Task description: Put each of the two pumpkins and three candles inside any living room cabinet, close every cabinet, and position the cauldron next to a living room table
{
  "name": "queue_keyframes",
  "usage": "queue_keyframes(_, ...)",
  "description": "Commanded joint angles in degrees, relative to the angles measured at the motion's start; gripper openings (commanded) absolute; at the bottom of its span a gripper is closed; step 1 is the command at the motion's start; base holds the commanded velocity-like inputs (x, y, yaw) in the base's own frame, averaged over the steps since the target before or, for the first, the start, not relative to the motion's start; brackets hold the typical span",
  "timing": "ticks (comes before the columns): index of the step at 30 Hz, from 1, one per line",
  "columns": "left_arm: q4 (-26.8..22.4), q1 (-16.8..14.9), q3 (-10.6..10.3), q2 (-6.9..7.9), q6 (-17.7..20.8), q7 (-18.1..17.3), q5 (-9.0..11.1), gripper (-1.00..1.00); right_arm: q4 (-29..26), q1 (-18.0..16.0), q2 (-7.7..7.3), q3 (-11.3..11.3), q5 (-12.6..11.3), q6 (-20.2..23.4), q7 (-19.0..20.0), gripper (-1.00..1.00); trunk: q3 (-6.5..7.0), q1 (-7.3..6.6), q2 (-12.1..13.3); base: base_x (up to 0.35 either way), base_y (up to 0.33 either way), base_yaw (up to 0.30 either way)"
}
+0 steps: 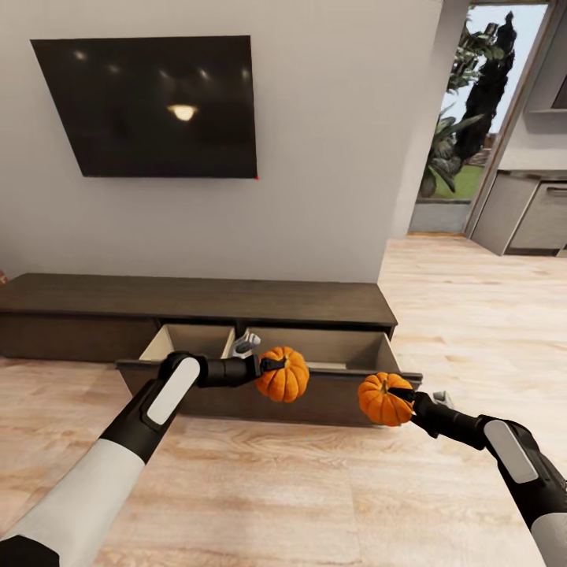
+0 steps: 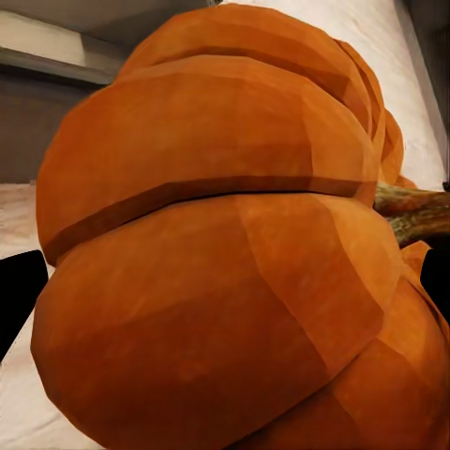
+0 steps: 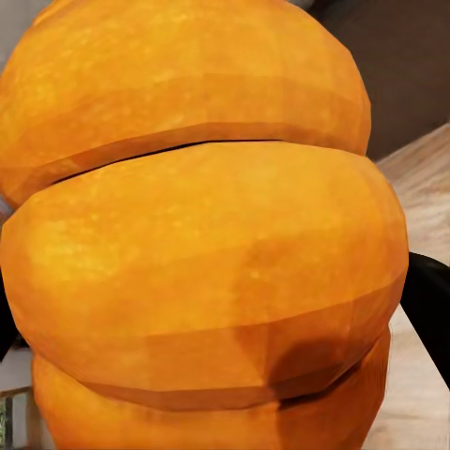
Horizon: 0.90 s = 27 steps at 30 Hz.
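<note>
Both arms reach forward; the left end effector (image 1: 272,365) and right end effector (image 1: 403,396) each clamp a pumpkin.

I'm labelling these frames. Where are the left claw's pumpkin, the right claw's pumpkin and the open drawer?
left pumpkin (image 1: 283,376), head view, middle of its ribbed side.
right pumpkin (image 1: 383,400), head view, middle of its orange body.
open drawer (image 1: 331,349), head view, tan inner back wall.

Home living room: wall-mounted television (image 1: 146,106), low wooden cabinet (image 1: 197,303).
</note>
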Motion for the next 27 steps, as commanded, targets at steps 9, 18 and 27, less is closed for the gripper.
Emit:
queue_keyframes(9,-0.63,-0.03,-0.05,0.05,-0.01,-0.46,-0.6,-1.0,-0.01,0.02,0.29,-0.38,0.45,0.07,3.65,-1.0,1.57,-1.99,3.6,0.0,0.0,0.0)
queue_keyframes(18,-0.5,-0.03,-0.05,0.05,0.05,-0.51,-0.43,-1.0,-0.01,0.05,0.31,-0.49,0.43,-0.06,4.12,-1.0,3.18,-3.97,7.21,0.0,0.0,0.0)
queue_keyframes(27,-0.85,-0.03,-0.12,0.06,-0.31,-1.0,-0.48,-1.0,-0.01,0.12,0.38,-0.63,0.38,-0.1,4.15,-1.0,4.26,-5.29,9.62,0.0,0.0,0.0)
